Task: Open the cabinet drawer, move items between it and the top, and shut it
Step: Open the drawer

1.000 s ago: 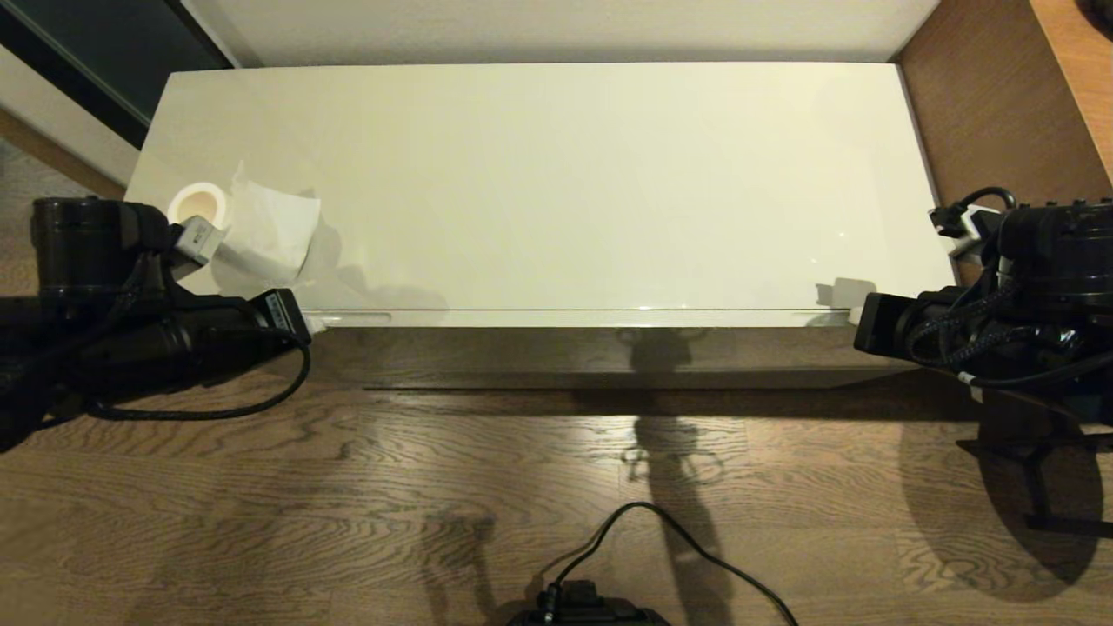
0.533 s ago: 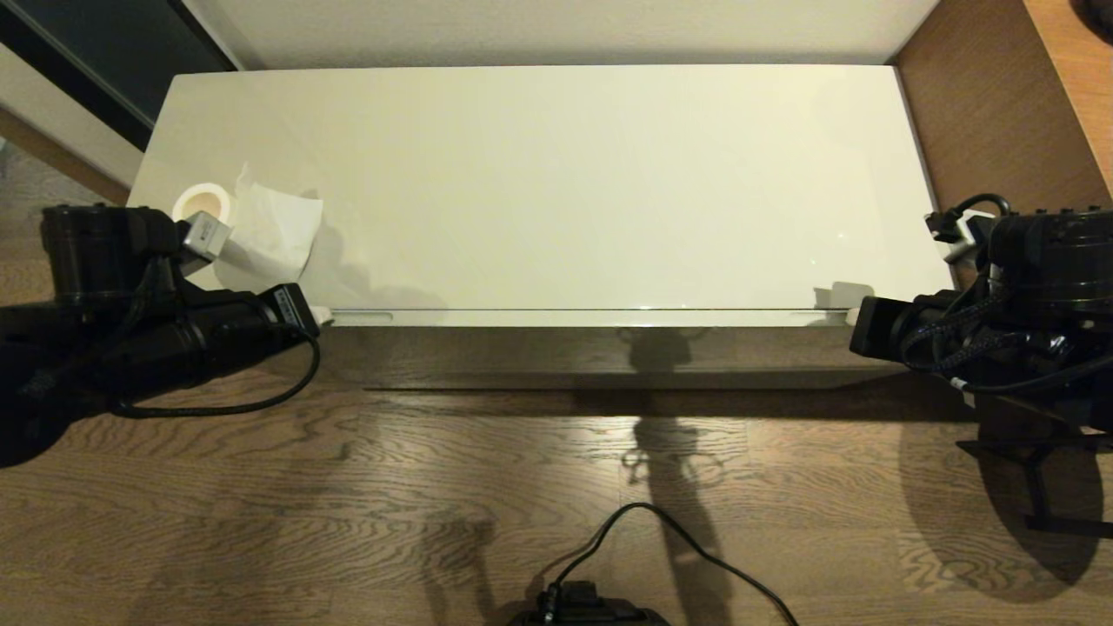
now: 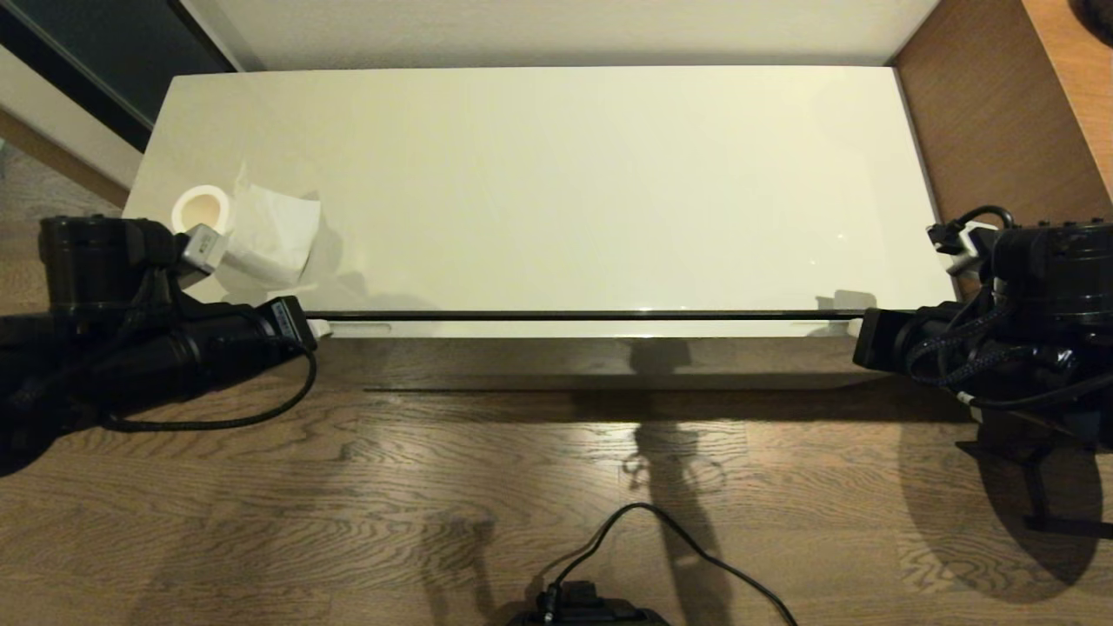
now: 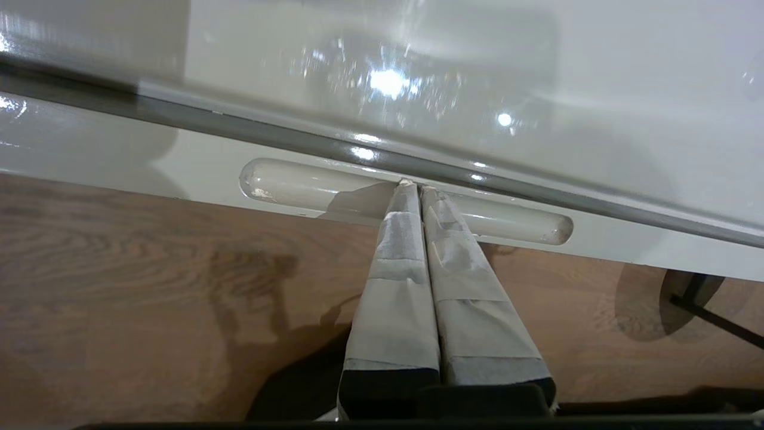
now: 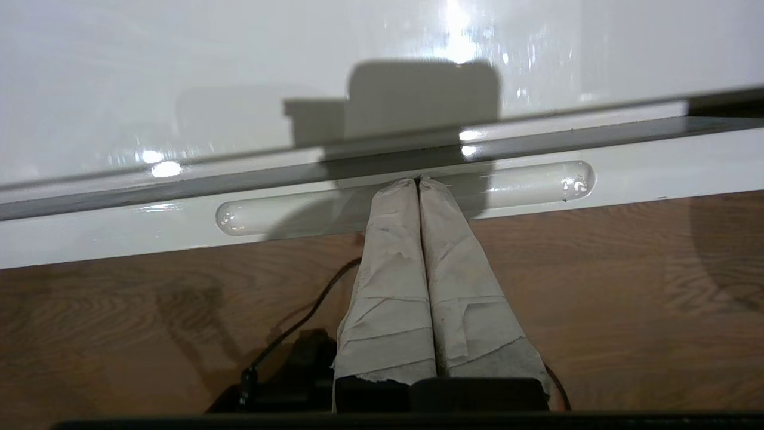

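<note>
The cabinet drawer (image 3: 574, 329) runs as a long strip left to right across the middle of the head view, its long axis parallel to the front edge of the top (image 3: 539, 183). A thin dark gap shows between the drawer front and the top's edge, so the drawer is out by a sliver; nothing of its inside or contents can be seen.

The left gripper (image 4: 416, 184) has its two taped fingers pressed together, tips set in the left slot handle (image 4: 406, 200), at middle left of the head view. The right gripper (image 5: 418, 179) is likewise closed on itself, tips in the right slot handle (image 5: 406, 197), at middle right of the head view.

The toilet paper roll (image 3: 202, 209) stands on the top at the left of the head view, near the front corner, hollow core facing up. Its loose flap of paper (image 3: 274, 235) lies just to the right of it, beside the left arm.
</note>
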`<state>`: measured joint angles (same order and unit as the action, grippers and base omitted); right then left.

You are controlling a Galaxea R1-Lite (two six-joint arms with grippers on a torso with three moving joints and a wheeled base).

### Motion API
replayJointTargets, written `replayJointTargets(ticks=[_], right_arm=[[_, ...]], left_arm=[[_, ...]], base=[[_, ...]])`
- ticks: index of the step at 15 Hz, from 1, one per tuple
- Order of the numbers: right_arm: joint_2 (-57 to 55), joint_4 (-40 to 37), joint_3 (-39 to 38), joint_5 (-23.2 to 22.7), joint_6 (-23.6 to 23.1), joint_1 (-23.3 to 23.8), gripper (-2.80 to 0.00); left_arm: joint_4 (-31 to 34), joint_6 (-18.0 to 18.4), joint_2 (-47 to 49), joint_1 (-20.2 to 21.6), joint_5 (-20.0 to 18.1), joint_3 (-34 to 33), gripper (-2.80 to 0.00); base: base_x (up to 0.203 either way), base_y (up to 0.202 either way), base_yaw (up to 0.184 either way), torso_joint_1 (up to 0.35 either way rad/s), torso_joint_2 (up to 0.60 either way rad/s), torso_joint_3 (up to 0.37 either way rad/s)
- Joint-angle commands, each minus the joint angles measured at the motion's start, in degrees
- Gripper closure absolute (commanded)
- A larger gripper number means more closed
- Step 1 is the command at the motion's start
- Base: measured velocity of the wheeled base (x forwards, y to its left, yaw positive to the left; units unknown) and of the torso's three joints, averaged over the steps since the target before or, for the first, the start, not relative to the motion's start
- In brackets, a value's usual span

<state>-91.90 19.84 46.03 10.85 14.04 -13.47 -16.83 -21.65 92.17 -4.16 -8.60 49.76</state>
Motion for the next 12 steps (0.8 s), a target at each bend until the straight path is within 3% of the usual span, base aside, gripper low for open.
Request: replayJointTargets(ticks=[1,5,12], right_arm=[[-0.21,-0.33,-0.76,0.05,0.11,0.02,0.00],[2.40,-0.91,-4.37,0.14,1.42,0.55,0.00],[14.07,-11.37,-10.53,0.13,3.33,0.46,0.00]], left_arm=[[0.48,-0.15,0.64,-0.06,-0.10,-0.89,0.00],[2.23,-0.33,-1.06,-0.06,-0.22,-4.22,0.00],[16.05,-1.92,-12.86,-0.06,-4.06,-12.48,0.00]], base=[[0.000,0.000,0.000,0.000,0.00,0.000],[0.000,0.000,0.000,0.000,0.00,0.000],[0.000,0.000,0.000,0.000,0.00,0.000]])
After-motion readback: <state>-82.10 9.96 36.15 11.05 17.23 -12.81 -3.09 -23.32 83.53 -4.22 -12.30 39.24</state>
